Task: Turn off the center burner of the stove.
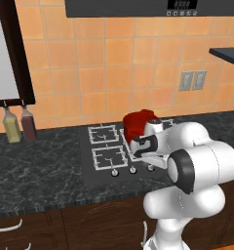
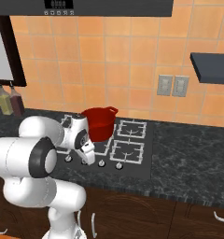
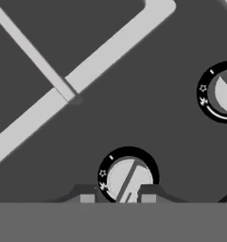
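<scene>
The robot body is a glossy white arm (image 1: pixel 197 166) built from rounded, bulbous link shells. Black bands ring the joints, the widest forming a dark collar around a domed white cap. The wrist section carries a black panel with a small light marking. The gripper (image 3: pixel 117 198) ends in two small dark fingertips (image 3: pixel 87 194) with lighter grey square pads.

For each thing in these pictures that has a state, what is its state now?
Gripper: fingers either side of a knob; closed or not, cannot tell.
Knob between the fingertips: its ridge is tilted.
Neighbouring knob: partly cut off by the frame.
Red pot: upright on the stove, no lid.
Two bottles: upright.
</scene>
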